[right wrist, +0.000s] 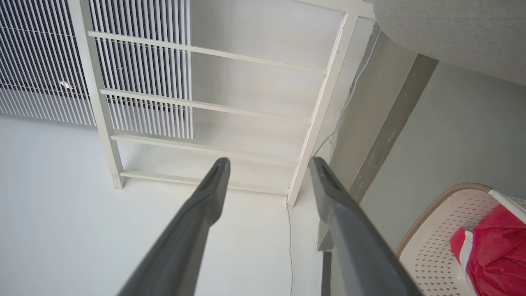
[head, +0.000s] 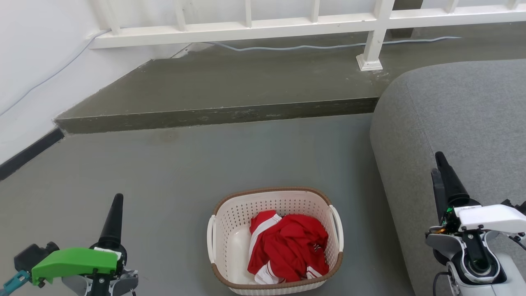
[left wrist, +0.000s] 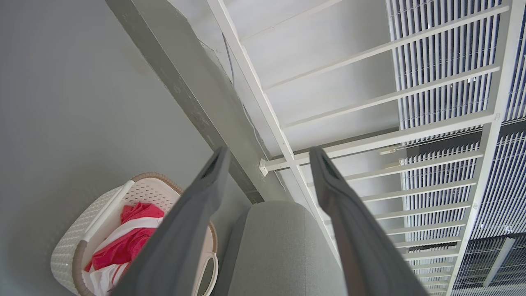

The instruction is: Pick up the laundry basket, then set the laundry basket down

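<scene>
The laundry basket (head: 263, 205) sits on the smooth grey floor (head: 185, 164). It is a rounded rectangle of cream-white plastic. Its walls are pierced with rows of small holes and capped by a brown rim with a woven look. A slim white loop handle (head: 211, 238) curves along each short side. Inside it lies a crumpled red garment (head: 291, 246) with white stripes, bunched toward the basket's right half, so bare cream bottom shows on the left.

To the basket's left, well apart from it, the left pincer (left wrist: 269, 152) is released. Its two long, dark, tapering fingers stand spread with a clear gap and grasp nothing. To the basket's right, the right pincer (right wrist: 267, 161) is likewise released and empty, with matte grey fingers apart. It hangs in front of a rounded sofa (head: 452, 115) covered in coarse grey fabric, well apart from the basket's right side.

Beyond the basket runs a raised, scuffed concrete step (head: 246, 82). A white painted railing (head: 246, 28) stands on it, and a thin pale cable (head: 287, 47) lies along it.
</scene>
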Tool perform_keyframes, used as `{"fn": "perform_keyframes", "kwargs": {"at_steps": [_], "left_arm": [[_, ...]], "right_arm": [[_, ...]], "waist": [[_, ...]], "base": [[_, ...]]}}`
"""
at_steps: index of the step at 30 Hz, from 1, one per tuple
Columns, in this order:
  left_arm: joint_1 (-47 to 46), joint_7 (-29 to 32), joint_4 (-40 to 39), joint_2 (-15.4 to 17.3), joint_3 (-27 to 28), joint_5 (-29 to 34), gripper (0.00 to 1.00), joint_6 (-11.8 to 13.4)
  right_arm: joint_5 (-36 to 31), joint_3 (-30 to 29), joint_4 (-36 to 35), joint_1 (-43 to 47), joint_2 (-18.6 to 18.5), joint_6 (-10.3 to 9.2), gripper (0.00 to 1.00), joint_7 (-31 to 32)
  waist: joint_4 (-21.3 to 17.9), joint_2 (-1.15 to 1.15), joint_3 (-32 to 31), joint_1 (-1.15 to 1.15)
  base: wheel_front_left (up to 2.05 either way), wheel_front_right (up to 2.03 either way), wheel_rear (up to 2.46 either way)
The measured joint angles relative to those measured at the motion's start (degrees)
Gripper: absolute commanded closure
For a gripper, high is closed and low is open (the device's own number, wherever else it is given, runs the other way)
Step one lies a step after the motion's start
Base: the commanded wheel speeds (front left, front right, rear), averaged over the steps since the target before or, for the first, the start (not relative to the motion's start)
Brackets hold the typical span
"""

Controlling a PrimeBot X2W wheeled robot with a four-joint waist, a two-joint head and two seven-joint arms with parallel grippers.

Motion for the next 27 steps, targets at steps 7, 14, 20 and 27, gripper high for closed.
{"fn": "perform_keyframes", "kwargs": {"at_steps": [7,14,20,27], "left_arm": [[-0.1,-1.4,-0.8,0.6,-0.6,7.3,0.0,0.0],[-0.2,-2.7,-1.9,0.6,-1.0,14.9,0.0,0.0],[-0.2,-4.0,-2.5,0.6,-1.7,21.6,0.0,0.0],[-0.2,-5.6,-3.6,0.6,-3.1,29.7,0.0,0.2]], "right_arm": [[-4.8,2.9,-0.4,0.0,-1.6,0.01,0.0,-1.8],[-10.8,5.8,-0.4,-0.1,-3.2,0.02,0.0,-3.5],[-17.1,7.5,0.2,-0.3,-4.4,0.03,0.0,-4.7],[-24.2,8.7,0.3,-1.4,-4.8,-0.02,0.0,-6.3]], "waist": [[0.0,0.0,0.1,0.0],[0.0,0.0,0.2,0.0],[0.0,0.0,0.2,0.0],[0.0,0.0,0.3,0.0]], "base": [[0.0,0.0,0.0],[0.0,0.0,0.0],[0.0,0.0,0.0],[0.0,0.0,0.0]]}}
